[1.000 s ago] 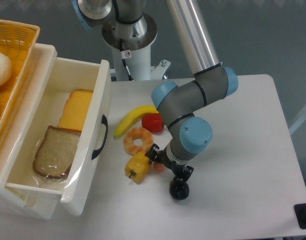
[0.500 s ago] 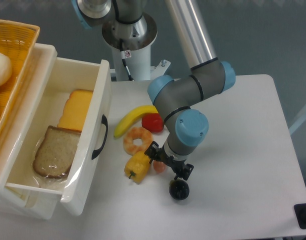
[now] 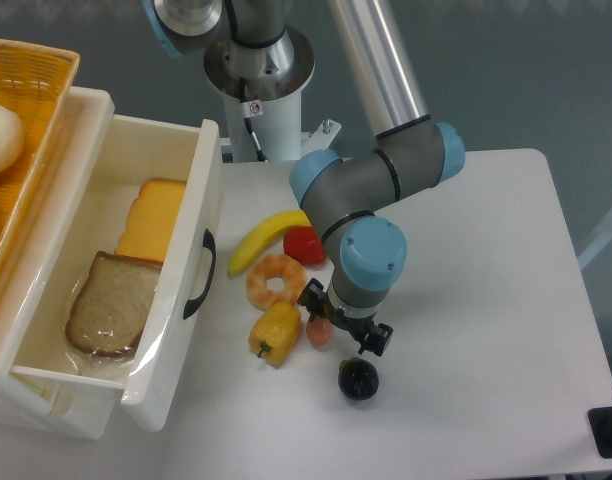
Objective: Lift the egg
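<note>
While the two-finger gripper (image 3: 345,326) is hanging low over the white tabletop (image 3: 486,290), I am lining it up on the small smooth pinkish-tan egg (image 3: 318,332), which is lying on the tabletop just right of the yellow pepper (image 3: 274,333) and partly tucked under the wrist. From this fixed view the jaws are showing below the blue-capped wrist and they are open, but I cannot tell whether either finger is touching the egg yet.

I am judging the step in hand as the final approach and centring before the grip. The egg is crowded: the pepper is almost touching it on the left, the orange ring-shaped doughnut (image 3: 275,281) is sitting just beyond on the far side, and the black round fruit (image 3: 359,379) is resting near it on the near right. The red tomato (image 3: 305,245) and the yellow banana (image 3: 266,238) are farther off and are not worrying me.

To do this well, I am wanting one finger slipping into the narrow gap beside the pepper and the other landing on the egg's free right side, straddling its short axis. I am also planning a gentle squeeze, since a smooth oval is likely to squirt out sideways, and a straight lift clear of the neighbours.
</note>
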`<action>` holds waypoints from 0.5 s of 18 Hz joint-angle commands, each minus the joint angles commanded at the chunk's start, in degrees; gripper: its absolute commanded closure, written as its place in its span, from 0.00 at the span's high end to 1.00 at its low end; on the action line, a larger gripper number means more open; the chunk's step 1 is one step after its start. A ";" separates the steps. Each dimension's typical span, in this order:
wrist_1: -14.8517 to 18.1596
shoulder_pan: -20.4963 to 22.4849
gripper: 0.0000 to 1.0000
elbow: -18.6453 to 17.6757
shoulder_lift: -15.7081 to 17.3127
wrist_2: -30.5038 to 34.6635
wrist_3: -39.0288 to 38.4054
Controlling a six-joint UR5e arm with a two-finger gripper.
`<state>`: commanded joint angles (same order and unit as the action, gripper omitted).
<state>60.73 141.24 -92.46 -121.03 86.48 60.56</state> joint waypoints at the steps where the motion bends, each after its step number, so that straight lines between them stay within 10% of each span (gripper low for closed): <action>1: 0.00 -0.09 1.00 -0.44 0.00 0.00 0.00; 9: 0.00 -0.35 1.00 -1.32 0.00 0.00 0.00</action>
<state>60.73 140.89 -93.78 -121.03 86.48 60.56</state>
